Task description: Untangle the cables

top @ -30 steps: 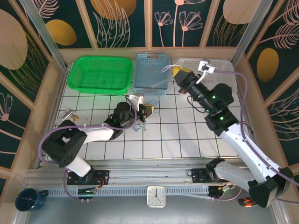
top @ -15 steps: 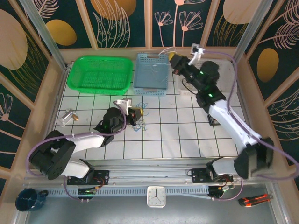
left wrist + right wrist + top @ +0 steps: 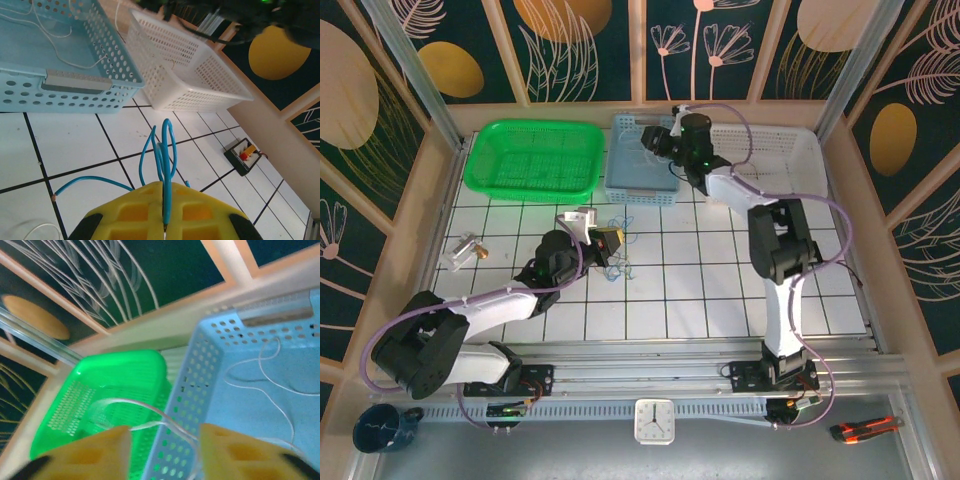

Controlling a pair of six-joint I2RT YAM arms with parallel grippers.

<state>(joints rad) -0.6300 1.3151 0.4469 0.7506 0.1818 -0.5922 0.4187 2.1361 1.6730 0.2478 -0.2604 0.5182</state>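
My left gripper (image 3: 613, 240) hovers low over the tiled table, shut on a blue cable (image 3: 163, 150). The blue cable's loops stick out past the yellow fingers (image 3: 130, 215), and one loose end trails left across the tiles. My right gripper (image 3: 165, 450) is stretched out over the middle of the blue basket (image 3: 225, 365) and stands open. A thin white cable (image 3: 160, 417) arcs loosely between its yellow fingers (image 3: 240, 455), pinched by neither. More white cable (image 3: 272, 395) lies curled on the blue basket's floor (image 3: 45, 55).
A green basket (image 3: 530, 160) stands at the back left, the blue basket (image 3: 642, 190) at the middle and a white basket (image 3: 770, 150) at the back right. A small black tray (image 3: 243, 155) sits on the tiles at the right. A small object (image 3: 467, 250) lies at the table's left edge.
The right arm swung left from the white basket to the blue basket's middle, and its jaws opened. The left gripper stayed shut on the blue cable, shifting only slightly.
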